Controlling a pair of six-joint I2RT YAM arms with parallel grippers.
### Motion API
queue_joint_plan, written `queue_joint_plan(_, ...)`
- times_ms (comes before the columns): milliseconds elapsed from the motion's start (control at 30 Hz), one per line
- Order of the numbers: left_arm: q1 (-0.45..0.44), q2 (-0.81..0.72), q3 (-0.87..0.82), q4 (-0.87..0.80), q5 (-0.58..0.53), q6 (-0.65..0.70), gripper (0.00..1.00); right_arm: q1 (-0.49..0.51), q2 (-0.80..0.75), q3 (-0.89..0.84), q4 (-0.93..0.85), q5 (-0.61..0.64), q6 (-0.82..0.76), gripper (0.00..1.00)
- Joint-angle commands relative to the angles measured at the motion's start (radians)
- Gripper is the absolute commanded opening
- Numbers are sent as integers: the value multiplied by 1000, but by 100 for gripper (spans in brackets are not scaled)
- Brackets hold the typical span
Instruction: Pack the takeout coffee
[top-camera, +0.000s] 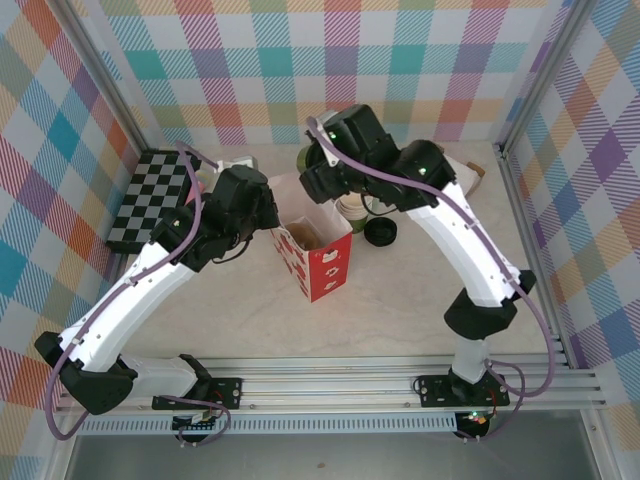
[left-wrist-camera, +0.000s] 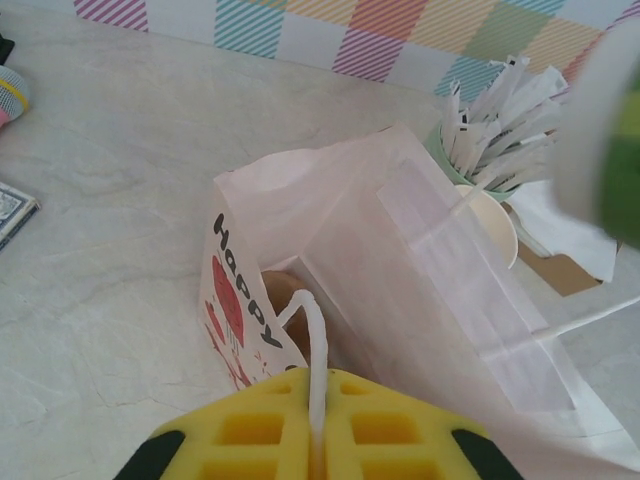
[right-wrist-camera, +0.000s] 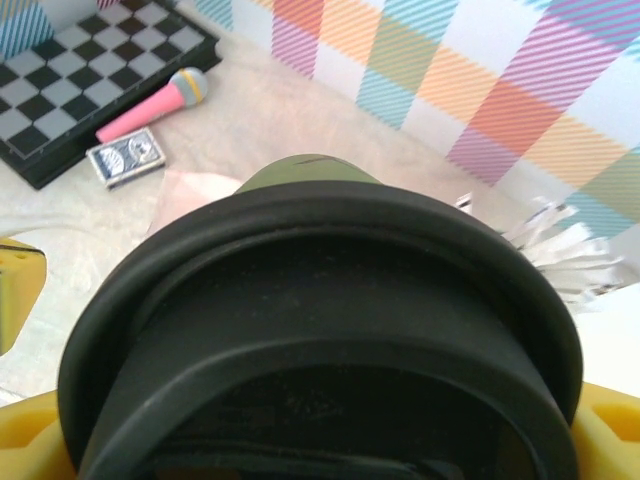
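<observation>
The takeout coffee, a green cup (right-wrist-camera: 300, 172) with a black lid (right-wrist-camera: 320, 330), sits between the yellow fingers (right-wrist-camera: 610, 430) of my right gripper (right-wrist-camera: 320, 455), which is shut on it. From above, this gripper (top-camera: 315, 170) holds the cup (top-camera: 303, 158) just behind the red-and-white paper bag (top-camera: 318, 262). My left gripper (left-wrist-camera: 318, 390) is shut on the bag's white handle (left-wrist-camera: 316, 335) at the near left of the bag's open mouth (left-wrist-camera: 400, 260). From above, the left gripper (top-camera: 264, 215) is at the bag's left rim. A brown item (left-wrist-camera: 280, 290) lies inside the bag.
A green cup of white cutlery (left-wrist-camera: 490, 120) and a cream paper cup (left-wrist-camera: 495, 225) stand right behind the bag. A loose black lid (top-camera: 380, 233) lies to its right. A chessboard (top-camera: 150, 195), a pink microphone (right-wrist-camera: 150, 105) and a card deck (right-wrist-camera: 125, 158) lie at the far left.
</observation>
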Motion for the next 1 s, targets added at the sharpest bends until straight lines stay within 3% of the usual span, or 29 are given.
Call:
queue_joint_plan(0, 5, 2, -12, 41, 55, 18, 3, 2, 44, 17, -70, -65, 72, 67)
queue_joint_plan(267, 10, -39, -52, 123, 142, 60, 0, 1, 102, -12, -263, -144, 185, 66)
queue_joint_plan(500, 11, -39, -78, 207, 268, 32, 0, 0, 89, -22, -359, -167, 146, 66)
queue_joint_plan(600, 10, -43, -76, 223, 290, 21, 0, -3, 92, -32, -440, -152, 135, 66)
queue_joint_plan(967, 8, -71, -99, 290, 365, -52, 4, -67, -18, -157, -473, -60, 151, 67)
